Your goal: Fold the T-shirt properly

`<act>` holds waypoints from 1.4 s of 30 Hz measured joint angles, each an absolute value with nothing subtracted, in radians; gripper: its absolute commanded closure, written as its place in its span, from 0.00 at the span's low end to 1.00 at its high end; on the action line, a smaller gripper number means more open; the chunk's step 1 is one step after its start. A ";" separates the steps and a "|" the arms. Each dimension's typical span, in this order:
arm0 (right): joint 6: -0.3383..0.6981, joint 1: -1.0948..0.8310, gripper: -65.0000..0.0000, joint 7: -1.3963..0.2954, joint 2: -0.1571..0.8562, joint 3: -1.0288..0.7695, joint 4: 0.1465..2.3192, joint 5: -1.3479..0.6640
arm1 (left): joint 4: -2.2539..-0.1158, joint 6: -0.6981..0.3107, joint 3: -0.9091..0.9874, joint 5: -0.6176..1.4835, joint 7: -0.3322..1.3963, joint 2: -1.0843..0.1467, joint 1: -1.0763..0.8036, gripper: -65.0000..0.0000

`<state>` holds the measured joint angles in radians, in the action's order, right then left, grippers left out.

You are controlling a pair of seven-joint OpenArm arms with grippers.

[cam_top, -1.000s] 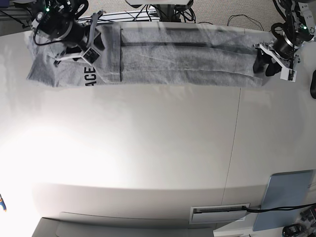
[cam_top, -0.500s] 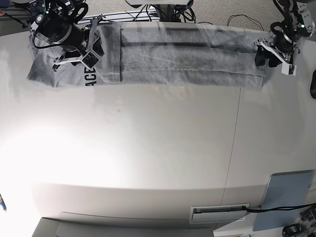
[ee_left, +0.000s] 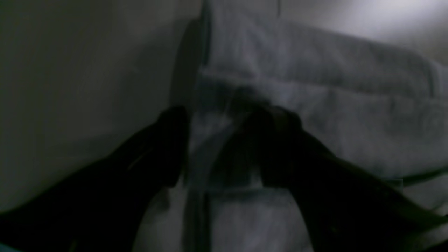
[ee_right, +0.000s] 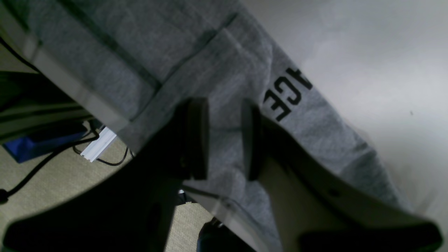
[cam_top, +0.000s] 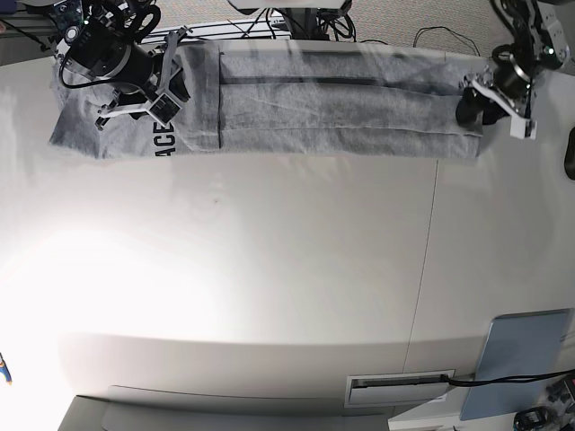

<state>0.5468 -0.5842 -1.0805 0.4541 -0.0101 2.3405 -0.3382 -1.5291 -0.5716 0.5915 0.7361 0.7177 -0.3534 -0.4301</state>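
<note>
Nearest the base camera, a flat pale blue-grey rectangular panel lies at the near right corner of the wide white table, with a black cable running to it past a narrow white slotted fitting on the near edge. The broad middle of the table is bare white surface with a thin seam crossing it front to back.

Along the far edge lies the large heather-grey short-sleeved cotton T-shirt, folded into a long narrow band that runs almost from the far left corner to the far right corner. Big black block lettering shows on the band's left end.

The right gripper is over that left end, just beside the lettering. Its two dark pads stand partly apart with grey cloth visible between them; whether they pinch the cloth I cannot tell.

The left gripper is at the band's right end, its black fingers partly open, one on each side of a hemmed edge of the cloth. That view is dark and blurred, so a grip cannot be confirmed.
</note>
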 measured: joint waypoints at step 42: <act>0.380 -0.579 0.75 -0.914 0.453 -0.014 2.341 0.045 | -1.874 -0.442 0.591 0.722 1.085 -0.427 -0.415 1.00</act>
